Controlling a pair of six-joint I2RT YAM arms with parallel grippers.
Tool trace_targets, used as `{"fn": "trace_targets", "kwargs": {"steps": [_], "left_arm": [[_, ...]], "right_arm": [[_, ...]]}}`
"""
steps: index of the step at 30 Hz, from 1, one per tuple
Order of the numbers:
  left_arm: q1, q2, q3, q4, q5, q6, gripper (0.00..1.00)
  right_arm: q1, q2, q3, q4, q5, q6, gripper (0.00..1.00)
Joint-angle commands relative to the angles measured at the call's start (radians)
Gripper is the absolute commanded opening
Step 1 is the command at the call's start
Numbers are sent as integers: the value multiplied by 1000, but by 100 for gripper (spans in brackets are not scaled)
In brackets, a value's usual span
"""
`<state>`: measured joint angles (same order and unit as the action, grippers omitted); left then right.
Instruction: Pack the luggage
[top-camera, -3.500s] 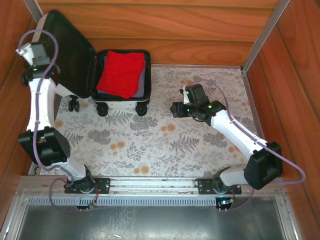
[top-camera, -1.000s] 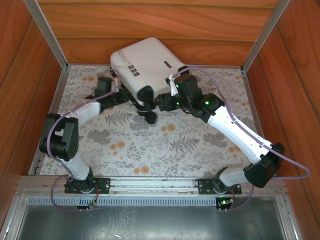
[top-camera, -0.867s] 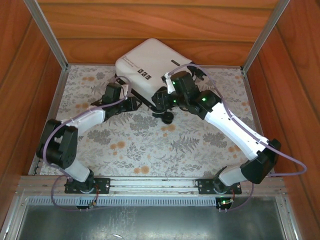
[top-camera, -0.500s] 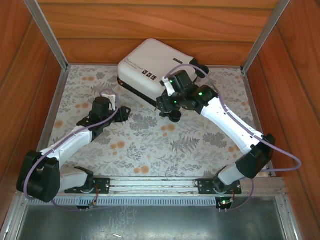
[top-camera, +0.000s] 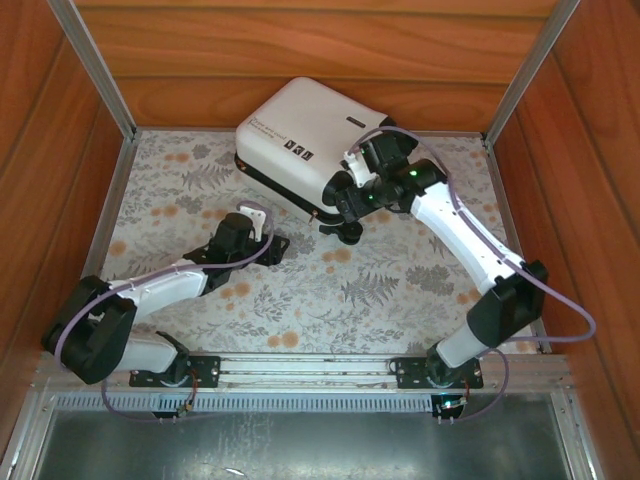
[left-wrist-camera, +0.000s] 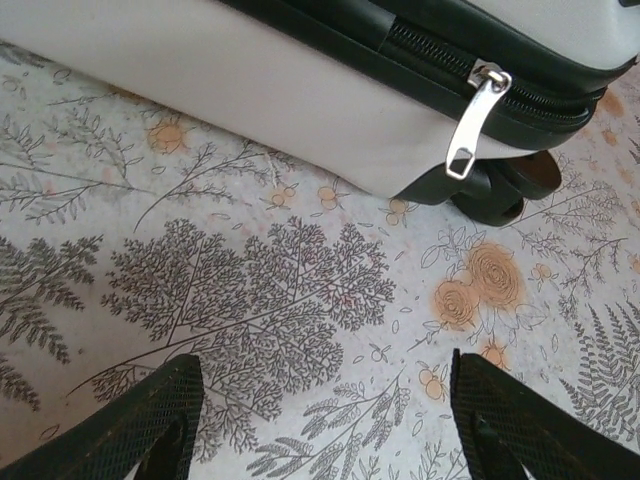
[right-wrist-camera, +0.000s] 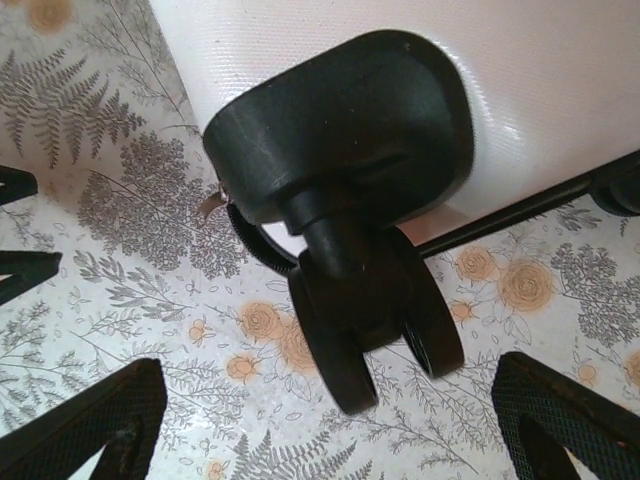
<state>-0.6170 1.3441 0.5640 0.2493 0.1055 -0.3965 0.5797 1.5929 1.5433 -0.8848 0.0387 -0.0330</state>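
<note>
At the back of the flower-patterned table, close to the wooden wall, the suitcase lies flat and shut, its white shell facing up and its body turned askew to the table edges. Small black label marks sit on the shell near its front long side. The right gripper is at the suitcase's near right corner, just above a black wheel that sticks out from that corner over the table. In the right wrist view the gripper has its jaws spread wide, one black ribbed finger on each side. The twin wheel and its black corner housing stand in front of the gap between them, and neither finger touches the wheel or the shell. The left gripper hovers low over the table in front of the suitcase's near long side, apart from it, pointing toward it. In the left wrist view that gripper is also spread, with only patterned table between its fingers. Ahead of it runs the white side of the suitcase, with the closed black zipper along its seam. A silver zipper pull hangs down over the shell near the corner, and a black wheel rests on the table just beyond it. Neither gripper holds anything.
</note>
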Motion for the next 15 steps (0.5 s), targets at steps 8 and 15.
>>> {"fn": "trace_targets", "kwargs": {"steps": [8, 15], "left_arm": [[-7, 119, 81, 62, 7, 9, 69], [-7, 173, 105, 65, 33, 8, 67]], "right_arm": [[-5, 170, 80, -8, -11, -77, 84], [-3, 226, 139, 2, 10, -99, 80]]}}
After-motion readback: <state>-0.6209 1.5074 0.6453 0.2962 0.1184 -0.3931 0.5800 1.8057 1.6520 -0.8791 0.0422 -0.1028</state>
